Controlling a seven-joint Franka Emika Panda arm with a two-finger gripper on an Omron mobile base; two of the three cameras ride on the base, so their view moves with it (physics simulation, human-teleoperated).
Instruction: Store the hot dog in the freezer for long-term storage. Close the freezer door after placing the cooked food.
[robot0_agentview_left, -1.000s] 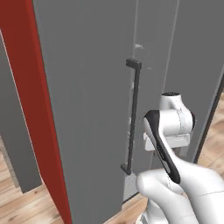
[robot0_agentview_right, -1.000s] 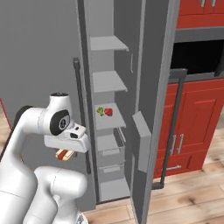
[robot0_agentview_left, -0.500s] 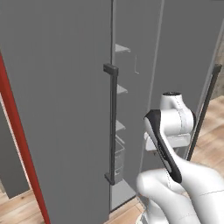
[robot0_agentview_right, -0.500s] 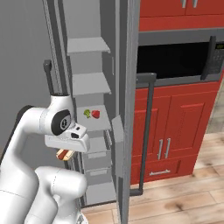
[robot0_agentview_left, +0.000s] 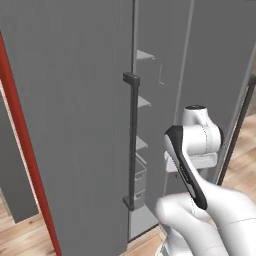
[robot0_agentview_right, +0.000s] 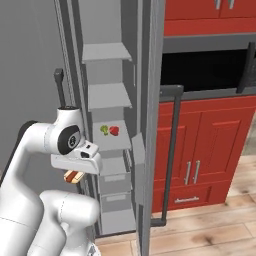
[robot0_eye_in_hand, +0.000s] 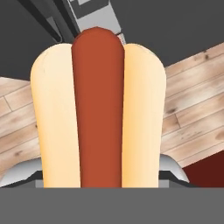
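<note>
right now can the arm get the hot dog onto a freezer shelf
Probably yes. The freezer door stands open, and the shelves lie mostly bare just ahead of the arm. The pincer holds the hot dog low beside them, nothing between.

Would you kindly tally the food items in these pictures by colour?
Tan and reddish: 1, the hot dog in the claw
Green: 1, small item on a freezer shelf
Red: 1, small item beside it
Total: 3

Matt grey freezer door (robot0_agentview_left: 75, 125) — smooth, dull dark handle (robot0_agentview_left: 132, 140), glossy hot dog (robot0_eye_in_hand: 97, 113), grained wood floor (robot0_eye_in_hand: 192, 105)
</note>
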